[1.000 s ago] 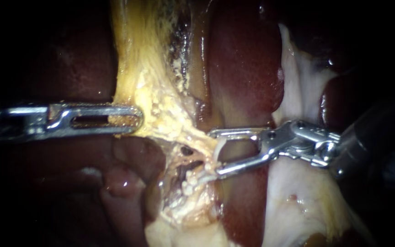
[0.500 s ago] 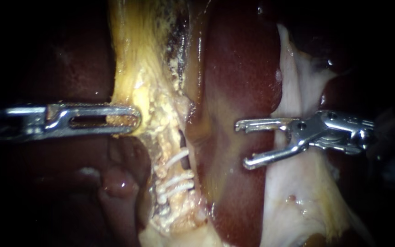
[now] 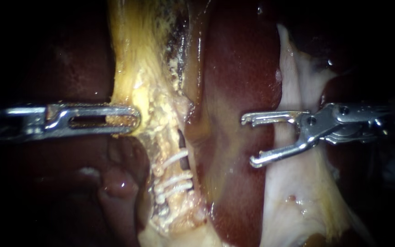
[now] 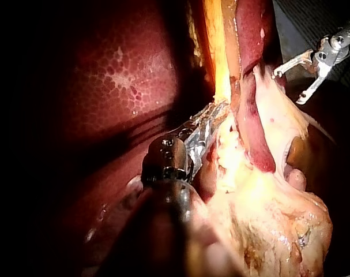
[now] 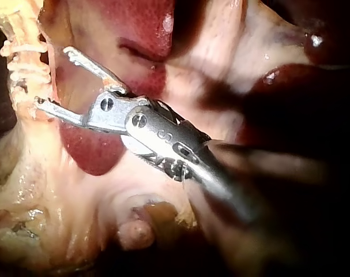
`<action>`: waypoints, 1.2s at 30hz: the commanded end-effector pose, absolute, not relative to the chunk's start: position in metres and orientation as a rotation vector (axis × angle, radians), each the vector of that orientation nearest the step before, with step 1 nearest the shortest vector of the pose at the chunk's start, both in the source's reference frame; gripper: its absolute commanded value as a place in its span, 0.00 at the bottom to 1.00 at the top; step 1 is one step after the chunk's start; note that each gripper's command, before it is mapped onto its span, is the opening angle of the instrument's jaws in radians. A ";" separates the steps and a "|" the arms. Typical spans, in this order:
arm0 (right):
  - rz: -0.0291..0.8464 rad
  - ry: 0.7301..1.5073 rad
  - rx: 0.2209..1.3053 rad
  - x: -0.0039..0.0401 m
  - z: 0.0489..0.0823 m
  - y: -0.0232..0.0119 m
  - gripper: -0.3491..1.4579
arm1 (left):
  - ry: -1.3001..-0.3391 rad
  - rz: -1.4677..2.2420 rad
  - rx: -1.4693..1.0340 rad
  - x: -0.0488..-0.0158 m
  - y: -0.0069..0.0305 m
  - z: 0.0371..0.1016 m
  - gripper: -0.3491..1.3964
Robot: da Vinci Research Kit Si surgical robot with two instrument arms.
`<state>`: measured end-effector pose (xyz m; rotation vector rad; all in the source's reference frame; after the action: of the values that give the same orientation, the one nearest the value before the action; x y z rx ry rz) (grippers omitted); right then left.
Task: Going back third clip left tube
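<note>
Clips apart from right instrument, jaws wide, empty

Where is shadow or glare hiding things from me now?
Endoscope view: clips well lit, shaft of the right instrument lost in darkness. Left wrist view: shadow crosses the liver beside the left instrument. Right wrist view: small glints on wet liver.

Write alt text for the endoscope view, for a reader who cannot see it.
The right instrument, jaws open and empty, hangs over dark red tissue, apart from a pale tube bearing three white clips. The left instrument has its jaws shut on yellowish tissue above the clips.
</note>
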<state>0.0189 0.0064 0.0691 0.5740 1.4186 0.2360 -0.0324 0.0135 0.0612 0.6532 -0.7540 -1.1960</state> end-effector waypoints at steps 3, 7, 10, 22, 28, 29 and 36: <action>0.216 1.427 0.551 0.0190 0.0688 0.0066 0.52 | -0.758 -1.195 0.651 -0.0332 0.0131 0.0622 0.00; 0.188 1.443 0.515 0.0193 0.0685 0.0066 0.52 | -0.750 -1.190 0.650 -0.0340 0.0130 0.0637 0.00; 0.178 1.451 0.495 0.0194 0.0683 0.0065 0.52 | -0.745 -1.186 0.650 -0.0342 0.0131 0.0647 0.00; 0.169 1.461 0.483 0.0196 0.0673 0.0065 0.51 | -0.727 -1.169 0.657 -0.0361 0.0127 0.0668 0.00; 0.171 1.460 0.500 0.0201 0.0668 0.0069 0.50 | -0.724 -1.167 0.661 -0.0365 0.0127 0.0670 0.00; 0.166 1.449 0.504 0.0202 0.0667 0.0069 0.50 | -0.724 -1.167 0.661 -0.0365 0.0127 0.0670 0.00; 0.158 1.429 0.508 0.0203 0.0667 0.0070 0.50 | -0.721 -1.166 0.663 -0.0366 0.0127 0.0671 0.00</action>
<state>0.0203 0.0070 0.0666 0.5073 1.4299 0.1583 -0.0366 0.0127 0.0671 0.6629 -0.7208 -1.1660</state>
